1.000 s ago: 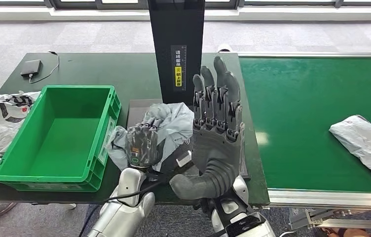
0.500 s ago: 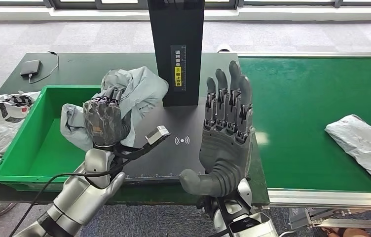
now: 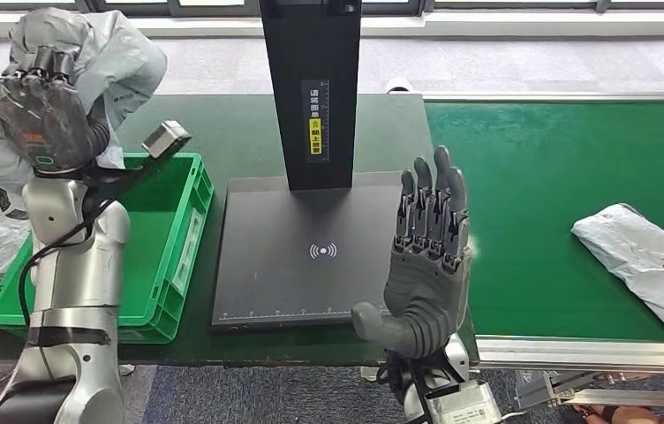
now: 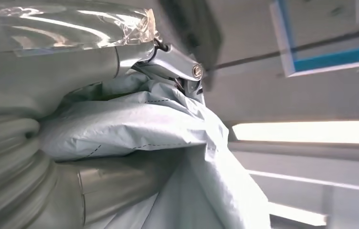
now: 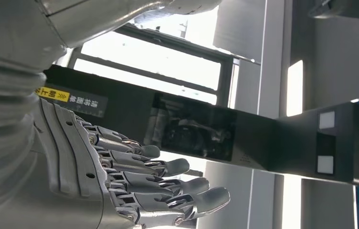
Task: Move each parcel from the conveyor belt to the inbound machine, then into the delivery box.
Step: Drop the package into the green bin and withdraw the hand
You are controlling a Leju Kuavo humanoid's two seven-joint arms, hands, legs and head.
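Parcel [image 3: 108, 62], grey, crumpled, gripped in my left hand [image 3: 41, 119], raised above green delivery box [image 3: 189, 216] far corner. Right hand [image 3: 426, 256] empty, fingers spread, right of box. Best lower over box centre before releasing, avoiding rim.

the grey parcel [image 3: 108, 62] is held in the left hand's fingers [image 3: 50, 62] and runs off the frame's edge.

Three parcels [image 3: 99, 62] (perhaps), one green bin [image 3: 189, 231].
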